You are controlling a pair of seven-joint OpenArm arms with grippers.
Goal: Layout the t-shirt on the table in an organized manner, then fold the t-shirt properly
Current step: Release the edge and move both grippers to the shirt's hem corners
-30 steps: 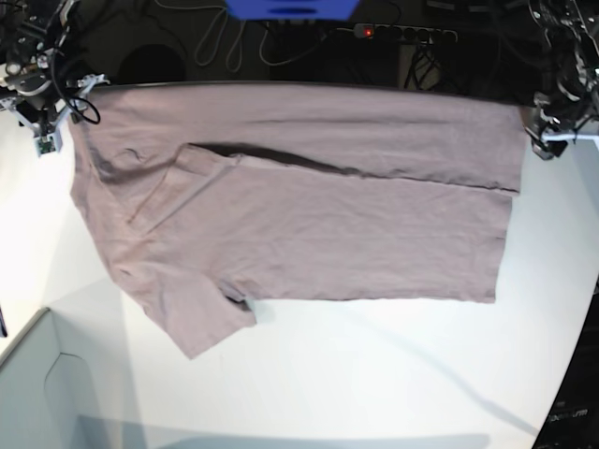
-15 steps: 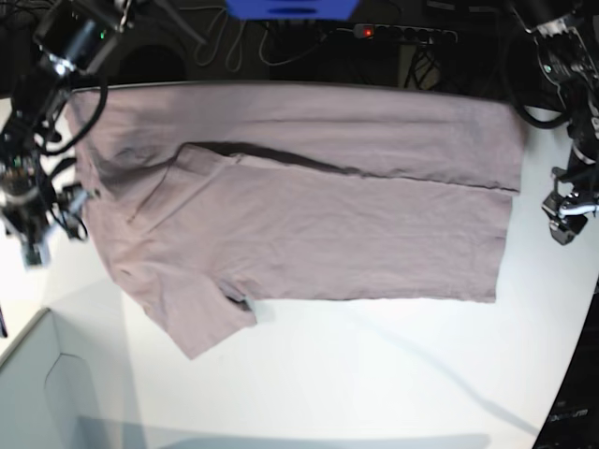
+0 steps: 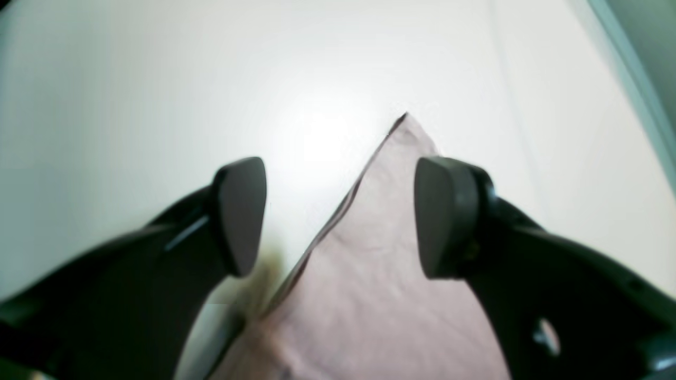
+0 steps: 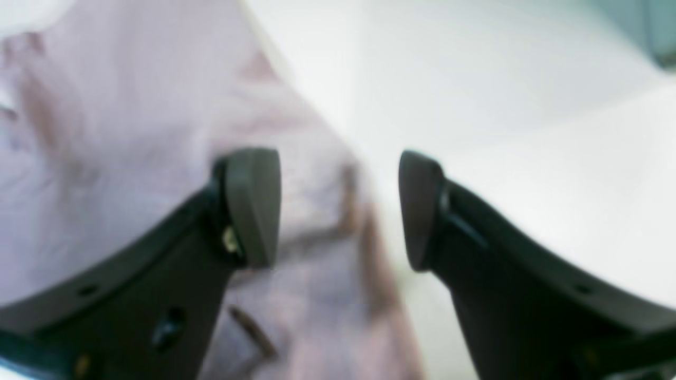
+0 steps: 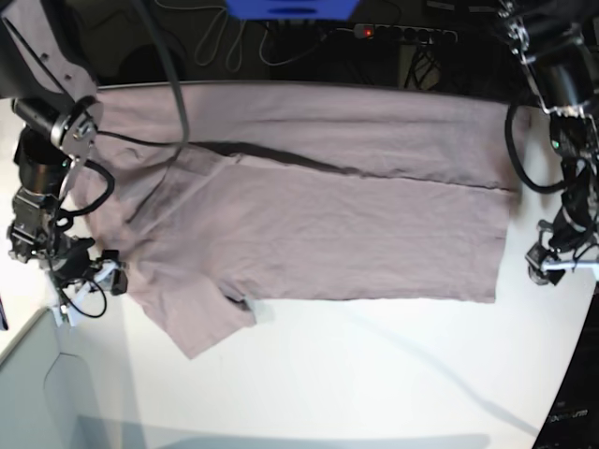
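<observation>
The mauve-pink t-shirt (image 5: 318,224) lies spread on the white table (image 5: 374,374), its far long edge folded over the body and one sleeve pointing to the near left. My right gripper (image 5: 89,279) hangs at the shirt's left edge beside that sleeve. In the right wrist view this gripper (image 4: 338,208) is open over the blurred cloth edge (image 4: 132,132), holding nothing. My left gripper (image 5: 552,267) is at the shirt's right hem, just off the cloth. Seen from the left wrist, it (image 3: 340,216) stands open above a pointed hem corner (image 3: 380,274), empty.
A pale grey box corner (image 5: 37,393) sits at the near left. Behind the table are a blue object (image 5: 290,7), a power strip (image 5: 393,33) and dark cables. The table's curved edge (image 5: 566,383) runs down the near right.
Both arms have come from the shirt's far corners down along its side edges toward the near side. The shirt lies as before.
</observation>
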